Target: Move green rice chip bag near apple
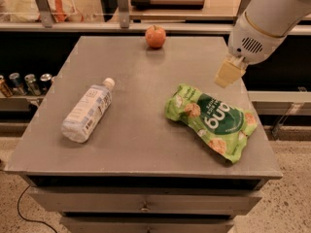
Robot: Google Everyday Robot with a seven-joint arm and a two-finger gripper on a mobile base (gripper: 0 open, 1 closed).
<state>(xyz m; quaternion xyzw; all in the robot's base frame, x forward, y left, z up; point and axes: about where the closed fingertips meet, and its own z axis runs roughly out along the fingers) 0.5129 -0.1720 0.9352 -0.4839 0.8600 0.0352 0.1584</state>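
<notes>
**A:** Where is the pincer, and what is it doing?

**B:** The pale yellow pincer (229, 73) hangs from the end of the rounded white arm (272, 18), which comes in from the upper right corner of the view. It is up over the right side of the flat grey worktop (141, 149). I cannot tell how far open it is. It is pointed down and to the left, and only one blocky yellow shape shows.

**A:** Has it got hold of anything?

**B:** No, it grips nothing. The crinkled light-green rice chip bag with the dark green round logo (212, 121) lies flat on the worktop, below the pincer and apart from it.

**A:** How does the bag lie?

**B:** It is on the right half of the worktop, slanting from upper left to lower right. Its lower end is close to the front right corner. The white letters of the logo read upside down from this view, and pictures of round chips show around it.

**A:** And the apple?

**B:** The small round orange-red apple with a short stem (155, 36) stands near the middle of the far edge of the worktop. It is well apart from the bag, with bare grey surface between them.

**A:** Anything else on there?

**B:** A clear plastic bottle with a white cap (87, 110) lies on its side on the left half. Its cap points up and to the right, and it is well away from both the bag and the apple. Off to the left, a row of drink cans (24, 83) stands on a dark shelf lower than the worktop
</notes>
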